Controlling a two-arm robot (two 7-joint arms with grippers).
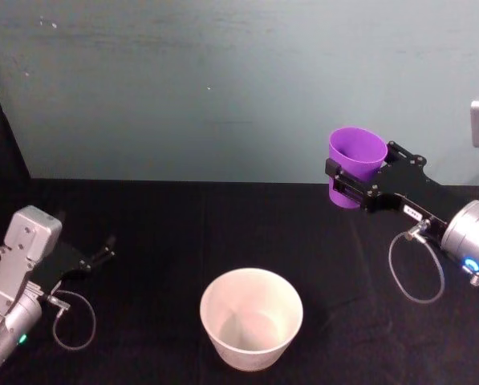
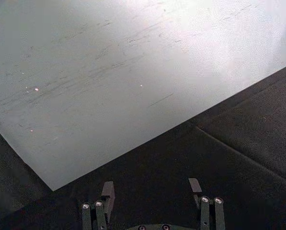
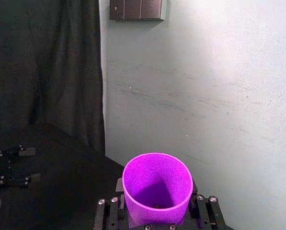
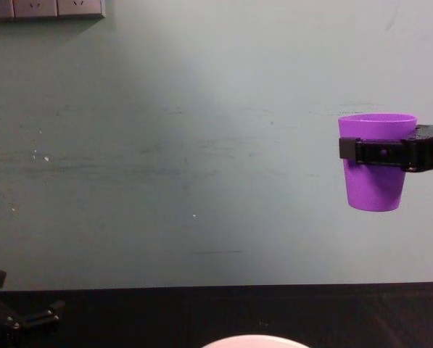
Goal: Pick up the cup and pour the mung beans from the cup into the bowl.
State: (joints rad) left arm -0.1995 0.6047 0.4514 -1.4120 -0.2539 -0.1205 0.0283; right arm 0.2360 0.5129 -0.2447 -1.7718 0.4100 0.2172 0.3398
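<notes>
Chest view: cup clamped upright in right hand.

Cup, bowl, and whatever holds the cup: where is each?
cup (image 4: 376, 192): chest view, lower outer wall.
bowl (image 1: 251, 349): head view, front outer wall.
right end effector (image 1: 358, 160): head view, midway between fingertips.

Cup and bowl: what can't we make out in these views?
1. How full the cup is: held in the right pincer, its bottom is shadowed in the right wrist view, and its own wall hides the inside in the head and chest views.
2. Bowl: the chest view's bottom edge cuts off all but its rim.
</notes>
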